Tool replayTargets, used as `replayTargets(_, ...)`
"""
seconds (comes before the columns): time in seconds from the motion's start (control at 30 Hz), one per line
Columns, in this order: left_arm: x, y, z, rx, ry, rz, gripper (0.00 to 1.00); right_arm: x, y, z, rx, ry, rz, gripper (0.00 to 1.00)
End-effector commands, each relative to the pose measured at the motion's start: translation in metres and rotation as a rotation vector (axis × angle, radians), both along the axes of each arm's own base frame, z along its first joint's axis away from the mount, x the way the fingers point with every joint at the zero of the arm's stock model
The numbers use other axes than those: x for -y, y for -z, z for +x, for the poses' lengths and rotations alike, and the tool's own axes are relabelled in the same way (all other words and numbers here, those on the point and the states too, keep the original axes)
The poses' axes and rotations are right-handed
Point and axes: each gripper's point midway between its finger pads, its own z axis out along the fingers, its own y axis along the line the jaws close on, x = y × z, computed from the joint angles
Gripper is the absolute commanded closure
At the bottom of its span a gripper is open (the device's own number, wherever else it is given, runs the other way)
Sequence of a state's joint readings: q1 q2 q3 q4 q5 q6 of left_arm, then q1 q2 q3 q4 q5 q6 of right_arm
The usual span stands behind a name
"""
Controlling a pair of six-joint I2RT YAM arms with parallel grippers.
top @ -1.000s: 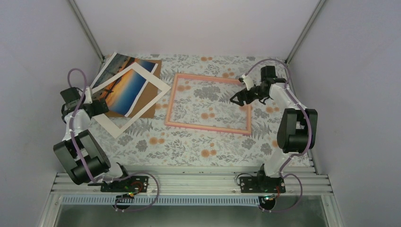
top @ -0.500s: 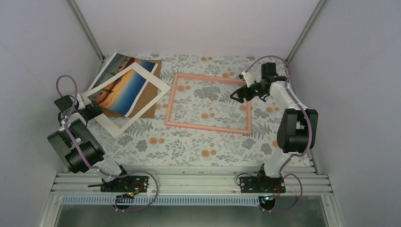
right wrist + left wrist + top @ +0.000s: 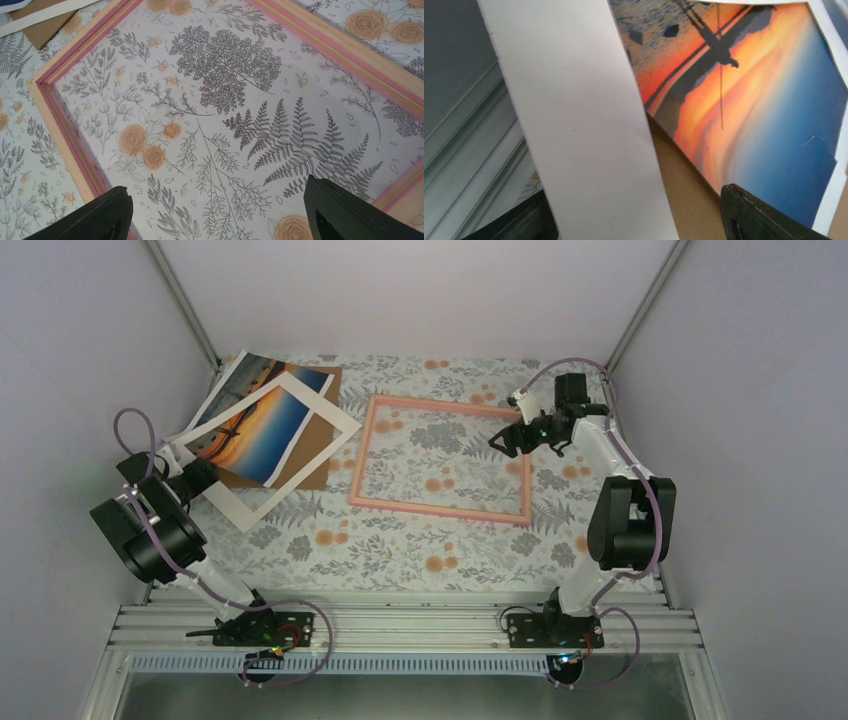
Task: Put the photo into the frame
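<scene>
The photo (image 3: 262, 428), an orange-and-blue sunset print, lies at the back left on a brown cardboard sheet (image 3: 315, 445), with a white mat border (image 3: 255, 502) over it. In the left wrist view the photo (image 3: 764, 100) shows beside the mat's white band (image 3: 584, 125). My left gripper (image 3: 195, 480) is open at the mat's left edge; its jaws (image 3: 639, 210) straddle the white band. The pink frame (image 3: 440, 505) lies empty on the floral table in the middle. My right gripper (image 3: 508, 440) hovers open over the frame's right back part, with the frame's rim (image 3: 70, 135) below the gripper (image 3: 215, 200).
The photo's corner (image 3: 245, 375) pokes out past the mat at the back left. The cardboard (image 3: 684, 190) shows between mat and photo. Grey walls close in on the left, back and right. The metal rail (image 3: 400, 625) runs along the near edge.
My left arm has come down and its gripper turned at the mat's left edge. My right gripper has drifted slightly back over the frame.
</scene>
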State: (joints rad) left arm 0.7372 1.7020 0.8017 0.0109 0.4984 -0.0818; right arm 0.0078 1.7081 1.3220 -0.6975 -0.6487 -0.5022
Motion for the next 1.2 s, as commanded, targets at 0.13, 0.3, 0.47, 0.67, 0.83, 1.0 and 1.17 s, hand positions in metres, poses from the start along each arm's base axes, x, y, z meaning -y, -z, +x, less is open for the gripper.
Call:
replayTargets(0.13,0.015,-0.034,0.015,0.188,0.060,-0.054,0.64,-0.001,-0.021,-0.003,0.074,0.012,-0.015,0.17)
replayTargets(0.3,0.021,-0.076,0.015,0.254,0.081,-0.038,0.97,0.000,-0.028,0.001,0.073,0.037,-0.006,0.19)
replayTargets(0.47,0.034,-0.139,0.019,0.335,0.142,0.026,0.98,-0.002,-0.045,0.008,0.099,0.067,0.025,0.20)
replayTargets(0.67,0.070,-0.246,0.046,0.462,0.235,0.185,0.98,-0.013,-0.084,0.031,0.180,0.097,0.097,0.15)
replayTargets(0.83,0.099,-0.307,0.072,0.442,0.252,0.317,0.98,-0.024,-0.097,0.045,0.131,0.129,0.193,0.14)
replayTargets(1.0,0.161,-0.359,0.092,0.488,0.345,0.481,0.98,-0.047,-0.116,0.038,0.110,0.108,0.292,0.13)
replayTargets(1.17,0.245,-0.375,0.114,0.475,0.460,0.586,0.98,-0.070,-0.122,0.029,0.068,0.064,0.373,0.13)
